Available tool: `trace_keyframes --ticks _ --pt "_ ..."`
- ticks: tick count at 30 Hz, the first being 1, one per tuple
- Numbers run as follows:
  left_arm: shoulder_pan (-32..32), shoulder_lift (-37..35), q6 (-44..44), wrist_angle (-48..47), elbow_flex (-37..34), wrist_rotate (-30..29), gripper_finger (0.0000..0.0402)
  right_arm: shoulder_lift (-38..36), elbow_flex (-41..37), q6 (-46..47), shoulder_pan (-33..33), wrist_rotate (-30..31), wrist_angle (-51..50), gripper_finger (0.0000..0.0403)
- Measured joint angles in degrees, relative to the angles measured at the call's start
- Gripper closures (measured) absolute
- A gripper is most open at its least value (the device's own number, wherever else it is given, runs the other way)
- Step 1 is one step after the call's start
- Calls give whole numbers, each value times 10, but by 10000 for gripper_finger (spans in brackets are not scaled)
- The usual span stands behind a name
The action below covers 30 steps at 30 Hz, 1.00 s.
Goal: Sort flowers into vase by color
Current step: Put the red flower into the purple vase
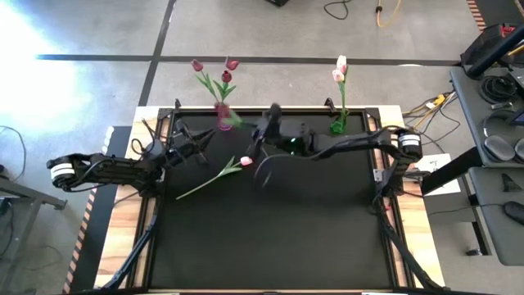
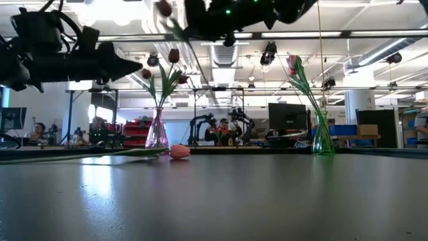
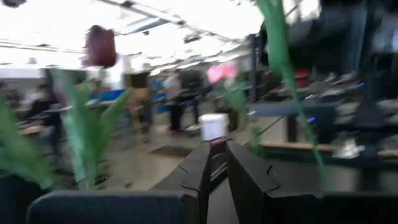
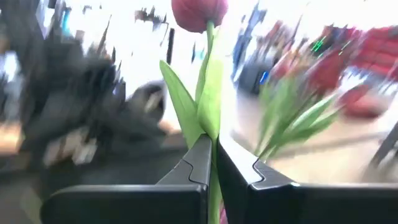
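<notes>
A pink glass vase (image 1: 223,115) (image 2: 157,132) at the table's far edge holds maroon tulips (image 2: 174,55). A green vase (image 1: 338,125) (image 2: 322,137) to its right holds pale pink tulips (image 1: 340,65) (image 2: 292,63). One pale pink tulip (image 1: 243,162) (image 2: 179,152) lies flat on the black mat. My right gripper (image 4: 213,142) (image 1: 264,131) is raised just right of the pink vase, shut on a maroon tulip (image 4: 199,11). My left gripper (image 3: 217,152) (image 1: 199,147) hovers shut and empty, left of the lying tulip. My right gripper pinches the maroon tulip's green stem (image 4: 211,127) between its two fingers, below a leaf (image 4: 181,109) and well below the head. The stem runs on past the fingertips with the head at its far end. The flower is lifted clear of the table (image 2: 180,30).
The black mat (image 1: 270,238) is bare toward the near edge. Both vases stand at the far edge. Cables and a desk (image 1: 491,123) lie to the table's right. People and equipment show in the room beyond (image 2: 221,130).
</notes>
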Motion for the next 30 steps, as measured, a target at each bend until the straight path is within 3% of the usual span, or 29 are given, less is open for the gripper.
trace_keyframes --ticks 4,12,19,30 --pt "1 1 17 -36 0 -44 365 -7 -23 -11 -32 -9 128 391" --pt "0 24 -1 -67 0 -51 365 58 23 -42 -61 -48 265 391" --pt "0 51 -20 -65 0 -51 365 146 142 -79 -69 -82 296 391" --pt "0 107 -23 -40 -1 -51 365 316 394 -120 -93 -88 281 391"
